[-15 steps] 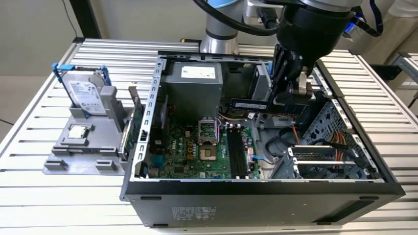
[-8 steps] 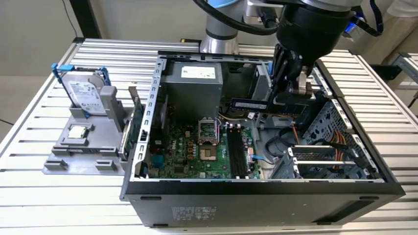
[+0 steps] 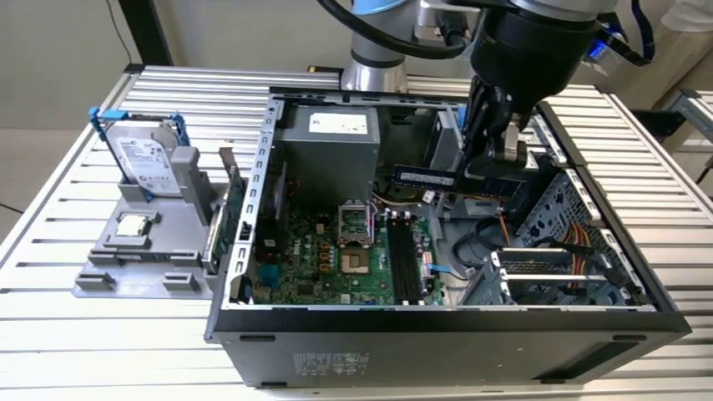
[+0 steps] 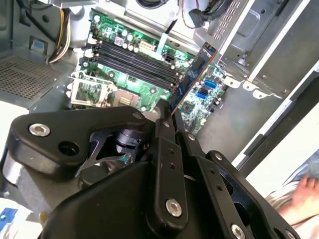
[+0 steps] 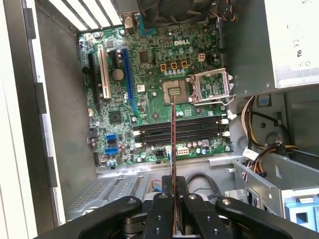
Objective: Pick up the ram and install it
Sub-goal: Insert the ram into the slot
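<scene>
Though half-hidden — ram (image 5: 173, 149) in end effector (image 5: 174, 199)

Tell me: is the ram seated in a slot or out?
Out. The gripper holds the ram above the motherboard; the memory slots below it lie empty.

exterior view above case (image 3: 446, 322), both wrist views facing motherboard (image 5: 149, 102)

The ram (image 3: 423, 176) was blue with dark chips, and the motherboard (image 5: 149, 99) was green with black slots (image 5: 199, 130). The gripper (image 5: 174, 191) was black and the case (image 3: 446, 351) dark grey. The table (image 3: 67, 351) was silver and ribbed; the drive (image 3: 146, 159) was silver in a blue bracket (image 3: 97, 117).
</scene>
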Controlling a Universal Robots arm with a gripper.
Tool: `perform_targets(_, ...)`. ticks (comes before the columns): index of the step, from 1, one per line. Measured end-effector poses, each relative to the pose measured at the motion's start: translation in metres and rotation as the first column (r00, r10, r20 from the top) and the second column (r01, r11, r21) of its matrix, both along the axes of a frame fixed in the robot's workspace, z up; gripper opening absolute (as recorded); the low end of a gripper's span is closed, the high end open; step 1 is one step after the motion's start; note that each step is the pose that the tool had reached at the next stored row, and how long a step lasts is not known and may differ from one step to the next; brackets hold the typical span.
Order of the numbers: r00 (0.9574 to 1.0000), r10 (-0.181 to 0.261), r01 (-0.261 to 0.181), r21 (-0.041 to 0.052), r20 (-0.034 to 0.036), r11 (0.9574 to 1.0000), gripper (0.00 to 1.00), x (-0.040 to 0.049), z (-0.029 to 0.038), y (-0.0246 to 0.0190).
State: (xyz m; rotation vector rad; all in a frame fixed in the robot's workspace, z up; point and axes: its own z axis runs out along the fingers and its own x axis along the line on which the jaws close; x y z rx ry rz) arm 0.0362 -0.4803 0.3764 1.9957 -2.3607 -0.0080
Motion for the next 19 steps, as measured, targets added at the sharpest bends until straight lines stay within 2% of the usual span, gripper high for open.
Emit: perform_targets(19, 1.0, -0.004, 0.004, 0.0001, 0.0, 1.0, 0.0, 0.0, 0.0, 0.0006)
